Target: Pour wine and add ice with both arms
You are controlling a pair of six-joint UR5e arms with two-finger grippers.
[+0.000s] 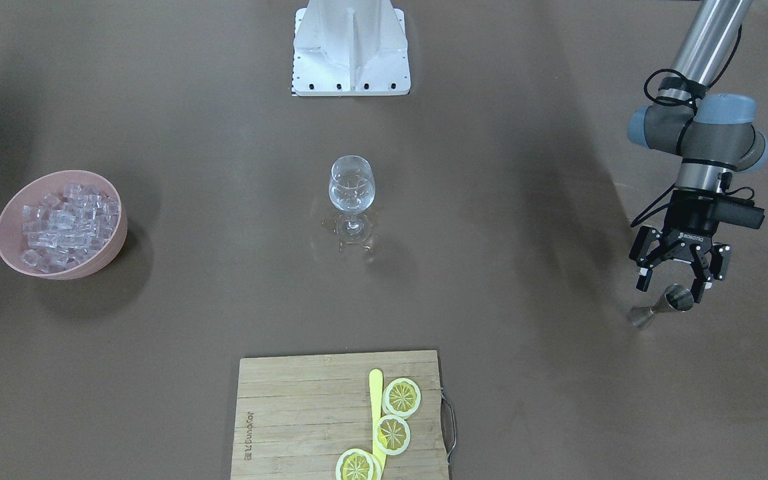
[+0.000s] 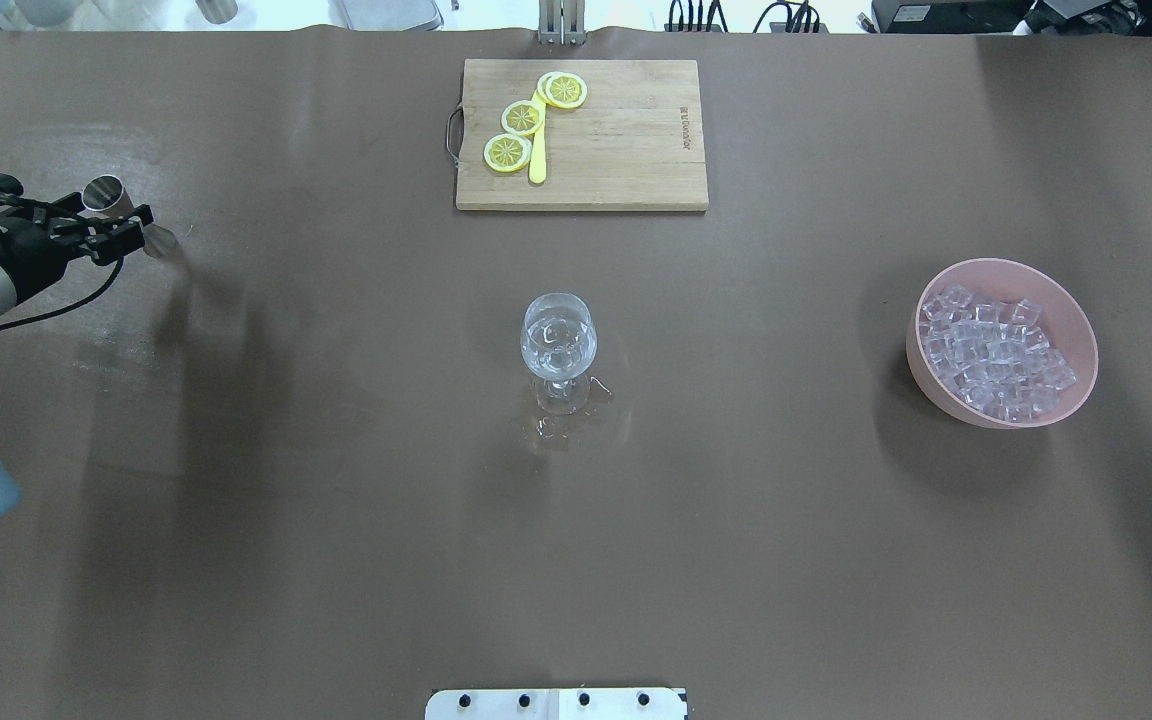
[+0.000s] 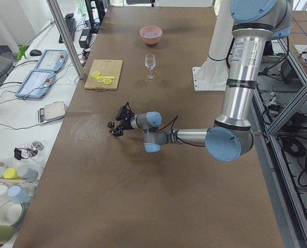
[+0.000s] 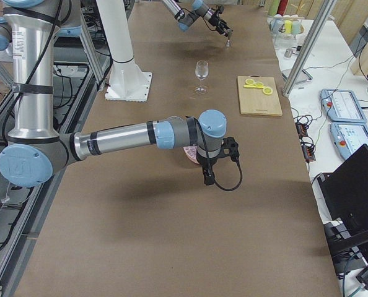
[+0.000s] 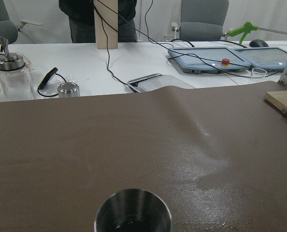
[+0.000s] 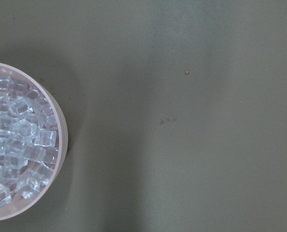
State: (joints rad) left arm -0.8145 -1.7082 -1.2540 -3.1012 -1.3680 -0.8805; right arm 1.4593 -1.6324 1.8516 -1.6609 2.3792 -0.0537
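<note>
A clear wine glass point(image 1: 351, 187) stands mid-table with clear liquid in it and a wet patch around its foot; it also shows in the overhead view point(image 2: 558, 340). Ice point(image 1: 67, 223) fills a pink bowl point(image 1: 112, 245) at the robot's right side point(image 2: 1078, 322). My left gripper point(image 1: 672, 285) is open, its fingers spread on either side of a steel jigger point(image 1: 664, 307) that stands on the table. The left wrist view shows the jigger's rim point(image 5: 133, 212) with shadow inside. My right gripper point(image 4: 207, 176) hangs near the bowl; it is open. Its wrist view shows ice point(image 6: 18, 150).
A wooden cutting board point(image 1: 291, 413) with three lemon slices point(image 1: 401, 397) and a yellow knife point(image 1: 375, 393) lies at the table's far edge from the robot. The white base block point(image 1: 351, 47) stands at the robot's side. Jars and control pendants point(image 5: 216, 58) lie on the white side table.
</note>
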